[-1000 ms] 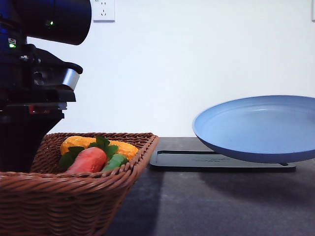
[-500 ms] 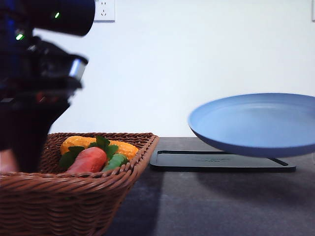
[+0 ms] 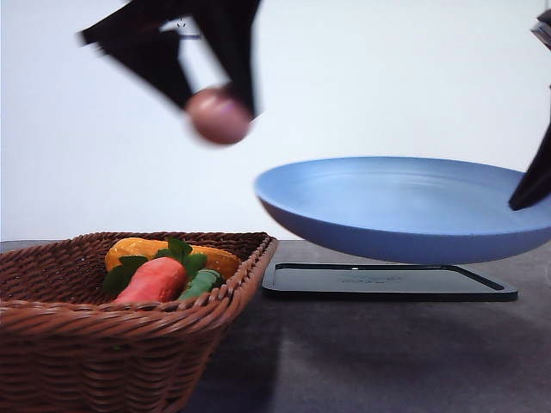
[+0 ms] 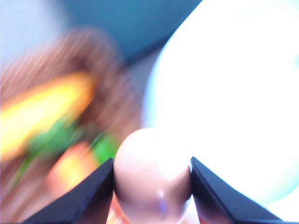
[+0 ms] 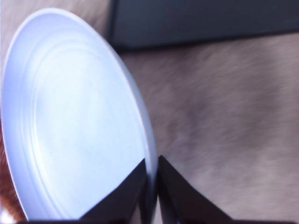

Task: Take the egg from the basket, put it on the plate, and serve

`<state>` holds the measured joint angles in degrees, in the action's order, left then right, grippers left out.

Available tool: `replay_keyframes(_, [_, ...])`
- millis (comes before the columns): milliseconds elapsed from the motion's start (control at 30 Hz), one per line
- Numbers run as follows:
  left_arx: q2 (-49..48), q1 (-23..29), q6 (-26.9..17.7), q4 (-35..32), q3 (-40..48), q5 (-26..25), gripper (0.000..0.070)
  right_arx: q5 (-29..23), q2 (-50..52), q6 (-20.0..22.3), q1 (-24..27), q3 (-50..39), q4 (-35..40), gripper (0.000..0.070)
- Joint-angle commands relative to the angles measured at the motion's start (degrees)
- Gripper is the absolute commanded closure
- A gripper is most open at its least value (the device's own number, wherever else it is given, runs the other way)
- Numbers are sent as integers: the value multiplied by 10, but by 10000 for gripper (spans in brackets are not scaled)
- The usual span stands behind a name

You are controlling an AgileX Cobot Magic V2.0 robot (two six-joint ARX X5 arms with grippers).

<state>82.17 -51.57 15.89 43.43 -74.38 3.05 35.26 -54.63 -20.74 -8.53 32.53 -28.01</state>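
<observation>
The pinkish egg (image 3: 219, 115) hangs in the air above the basket's right edge, held between the dark fingers of my left gripper (image 3: 215, 103), which is shut on it. Up close, the egg (image 4: 152, 175) sits between the two jaws of that gripper (image 4: 152, 186). The light-blue plate (image 3: 405, 209) floats above the table to the right of the egg, its left rim just below and beside it. My right gripper (image 5: 151, 186) is shut on the plate (image 5: 70, 116) at its rim. The woven basket (image 3: 103, 335) stands at the front left.
Inside the basket lie an orange-red carrot-like vegetable (image 3: 153, 280) with green leaves and a yellow corn cob (image 3: 142, 251). A flat black tray (image 3: 387, 281) rests on the dark table under the plate. A white wall stands behind.
The left arm has risen out of the basket and swung right with the egg in its fingers. The plate has shifted left and slightly up toward the egg.
</observation>
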Motion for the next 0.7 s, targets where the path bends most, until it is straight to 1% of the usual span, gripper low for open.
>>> replay_keyframes(0, [5, -18, -17, -28, -10, 2, 549, 6, -4, -13, -14, 7, 7, 700])
replay_keyframes(67, [12, -35, -32, -58, -10, 2, 549, 6, -4, -14, -27, 7, 9, 700])
replay_keyframes(200, [37, -60, -41, -91, -10, 2, 549, 5, -4, -14, -38, 7, 9, 700])
replay_keyframes(500, [111, -73, -58, -103, -10, 2, 549, 5, -4, -14, -38, 7, 7, 700])
replay_keyframes(667, [126, -73, -59, -102, -10, 2, 547, 5, -4, -14, -38, 7, 6, 700])
